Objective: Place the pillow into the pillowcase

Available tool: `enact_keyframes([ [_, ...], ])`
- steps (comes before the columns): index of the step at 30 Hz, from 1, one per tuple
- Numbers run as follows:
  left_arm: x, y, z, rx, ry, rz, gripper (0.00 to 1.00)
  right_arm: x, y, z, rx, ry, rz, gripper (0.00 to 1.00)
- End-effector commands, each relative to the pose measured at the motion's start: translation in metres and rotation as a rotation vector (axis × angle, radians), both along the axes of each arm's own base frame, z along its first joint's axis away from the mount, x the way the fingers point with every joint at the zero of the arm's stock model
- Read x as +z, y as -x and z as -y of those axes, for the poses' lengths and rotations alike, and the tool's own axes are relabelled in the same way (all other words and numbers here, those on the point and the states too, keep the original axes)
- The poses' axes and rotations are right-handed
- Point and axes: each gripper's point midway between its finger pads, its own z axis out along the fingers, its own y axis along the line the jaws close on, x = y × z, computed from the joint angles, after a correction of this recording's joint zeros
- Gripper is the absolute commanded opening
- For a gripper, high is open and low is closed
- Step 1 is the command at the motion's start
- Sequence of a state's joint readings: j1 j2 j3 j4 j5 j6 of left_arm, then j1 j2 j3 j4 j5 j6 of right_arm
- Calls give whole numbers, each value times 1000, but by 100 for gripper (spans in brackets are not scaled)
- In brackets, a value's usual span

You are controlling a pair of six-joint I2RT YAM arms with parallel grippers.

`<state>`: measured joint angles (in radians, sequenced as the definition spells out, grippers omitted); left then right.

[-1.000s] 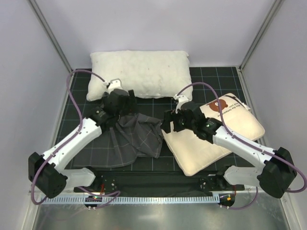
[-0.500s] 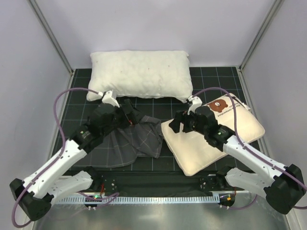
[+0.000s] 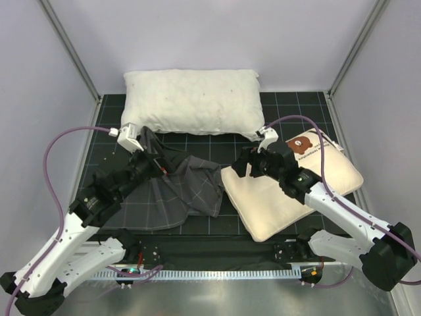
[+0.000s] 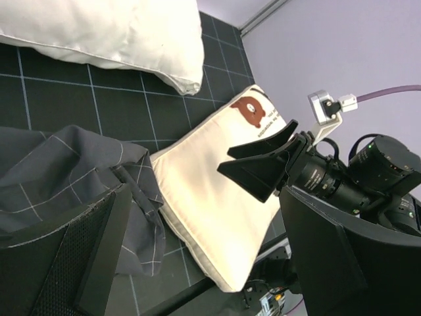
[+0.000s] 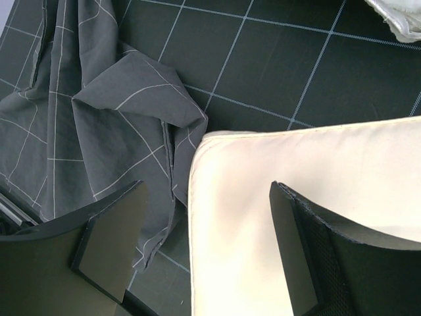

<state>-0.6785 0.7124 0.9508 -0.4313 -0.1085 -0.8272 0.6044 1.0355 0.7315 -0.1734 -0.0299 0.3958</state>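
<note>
Top external view: the pillow (image 3: 263,204) is seen lying flat on the right half of the counter (image 3: 289,108), fully outside the pillowcase (image 3: 184,191). The pillowcase is spread in a crumpled heap just to the left of it, their edges almost touching. A larger white pillow (image 3: 191,102) is placed along the far side and is not involved.

Compared with one second ago, the left arm has been drawn back toward the left and near side. Its end effector (image 4: 205,191) is still held over the far edge of the pillowcase; it is now turned toward the right, with the fabric below it. Its fingers are spread wide and nothing is held between them.

The right end effector (image 3: 245,166) has been shifted a little to the right and far, from the gap between the two things to a place above the far-left corner of the pillow. In the right wrist view its fingers are parted too, with the pillow corner seen between them, but it cannot be told if the pillow is touched. Nothing is gripped.

The pillow and the pillowcase have not been displaced in this time. It is judged that the insertion is not yet begun. The mouth of the pillowcase cannot be made out among the folds, so it must probably be found and held open first.
</note>
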Motion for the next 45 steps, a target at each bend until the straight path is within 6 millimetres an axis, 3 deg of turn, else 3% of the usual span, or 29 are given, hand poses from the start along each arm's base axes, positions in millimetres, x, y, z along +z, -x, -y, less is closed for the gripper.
enact_keyframes([
  [1, -2, 0, 5, -36, -46, 2, 100, 29, -11, -9, -1, -71, 61, 83],
  [9, 1, 6, 2, -44, -45, -12, 100, 30, -6, -10, 11, -94, 55, 83],
  [11, -15, -2, -7, 31, -65, -40, 100, 31, -4, -9, 7, -101, 59, 83],
  [17, -41, -16, -6, 32, -194, -35, 100, 26, -2, -8, 5, -98, 41, 86],
  [21, -70, -32, 2, 37, -258, -65, 100, 25, 0, -20, 71, -85, 4, 88],
  [26, -121, -53, 28, -1, -330, -189, 100, -5, -2, -20, 56, -32, -86, 86],
  [29, -157, -60, 28, 23, -381, -248, 100, -15, 0, -21, 53, -42, -108, 83],
  [33, -195, -69, 19, 83, -463, -299, 100, -14, -5, -25, 53, -24, -109, 82],
  [36, -216, -71, 22, 72, -490, -334, 78, -15, -9, -28, 47, -11, -125, 81],
  [37, -219, -71, 25, 57, -489, -338, 59, -15, -10, -28, 43, -11, -127, 80],
  [39, -231, -72, 31, 26, -506, -362, 46, -8, -12, -32, 52, -13, -120, 80],
  [40, -234, -71, 35, -7, -518, -359, 24, -7, -13, -34, 54, -10, -121, 80],
  [42, -236, -75, 38, -24, -537, -357, 1, 2, -14, -43, 82, -6, -109, 80],
  [45, -233, -75, 24, 23, -572, -358, 0, 8, -19, -53, 103, 23, -96, 80],
])
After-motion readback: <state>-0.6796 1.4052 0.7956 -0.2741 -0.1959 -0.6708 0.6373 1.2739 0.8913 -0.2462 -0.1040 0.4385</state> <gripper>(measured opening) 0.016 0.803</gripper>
